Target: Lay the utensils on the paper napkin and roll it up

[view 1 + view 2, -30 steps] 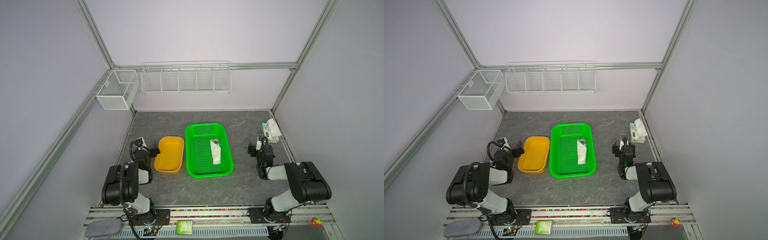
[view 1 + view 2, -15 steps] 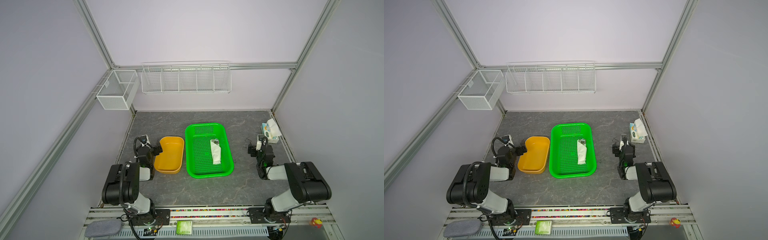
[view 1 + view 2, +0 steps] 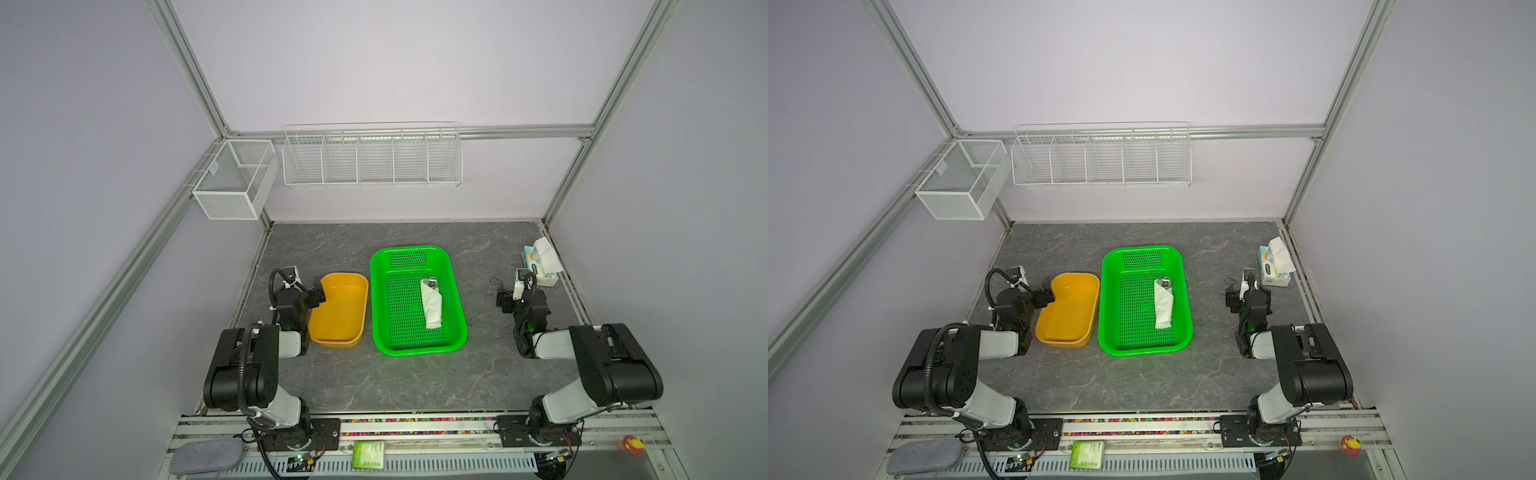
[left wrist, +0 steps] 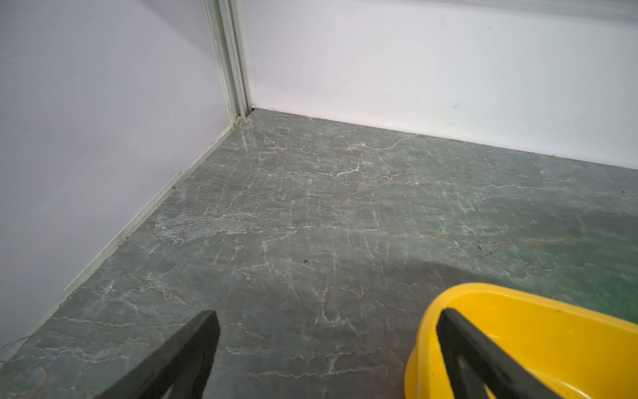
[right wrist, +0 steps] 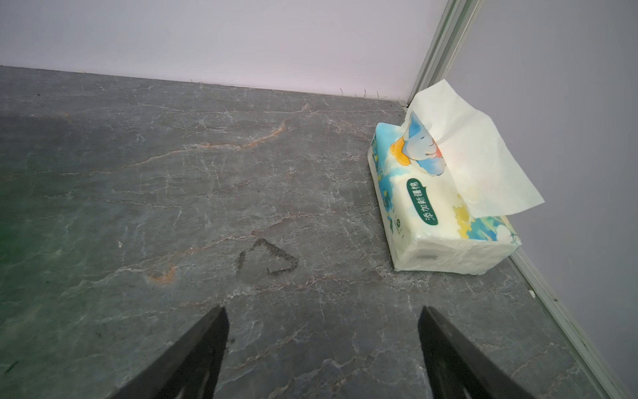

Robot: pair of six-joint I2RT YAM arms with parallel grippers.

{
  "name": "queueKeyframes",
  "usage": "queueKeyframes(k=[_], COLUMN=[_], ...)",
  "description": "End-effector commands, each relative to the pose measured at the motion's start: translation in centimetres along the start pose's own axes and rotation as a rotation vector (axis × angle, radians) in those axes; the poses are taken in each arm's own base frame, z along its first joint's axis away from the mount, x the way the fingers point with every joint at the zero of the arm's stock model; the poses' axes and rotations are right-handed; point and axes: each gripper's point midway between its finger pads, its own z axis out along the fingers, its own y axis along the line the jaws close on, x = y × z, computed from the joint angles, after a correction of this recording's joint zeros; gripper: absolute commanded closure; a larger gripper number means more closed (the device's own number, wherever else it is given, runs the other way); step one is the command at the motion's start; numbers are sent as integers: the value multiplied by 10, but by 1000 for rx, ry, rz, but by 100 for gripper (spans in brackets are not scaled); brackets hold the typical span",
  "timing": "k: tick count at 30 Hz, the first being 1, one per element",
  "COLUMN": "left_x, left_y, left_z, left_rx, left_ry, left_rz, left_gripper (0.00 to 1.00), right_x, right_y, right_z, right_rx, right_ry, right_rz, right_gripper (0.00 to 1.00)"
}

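Black fingers spread wide and holding nothing, my left hand (image 3: pixel 318 296) hung at the left edge of the yellow bin and my right hand (image 3: pixel 504 297) well right of the green basket. Inside the basket lay the paper napkin (image 3: pixel 431 305), rolled, with the utensils (image 3: pixel 433 283) peeking out at its far end. I judged it best to draw back without nudging the basket.

Left fingers (image 4: pixel 193 349) nearer yellow bin (image 4: pixel 552 328)
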Motion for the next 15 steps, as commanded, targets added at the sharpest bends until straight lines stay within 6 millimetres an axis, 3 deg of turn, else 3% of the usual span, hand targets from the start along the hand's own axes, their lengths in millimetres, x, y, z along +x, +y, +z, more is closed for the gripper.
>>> queueKeyframes(k=[1, 8, 15], left_x=[-5, -5, -6], left_y=[-3, -11, -4], left_z=[0, -1, 0], left_rx=[15, 52, 12], left_ry=[-6, -15, -16], left_rz=[19, 39, 18], left_gripper=[1, 1, 1], right_x=[-8, -9, -8], right_y=[-3, -3, -1], right_z=[1, 2, 3], right_rx=[8, 8, -15], right_ry=[-20, -20, -8], right_rz=[12, 13, 22], right_gripper=[11, 11, 11])
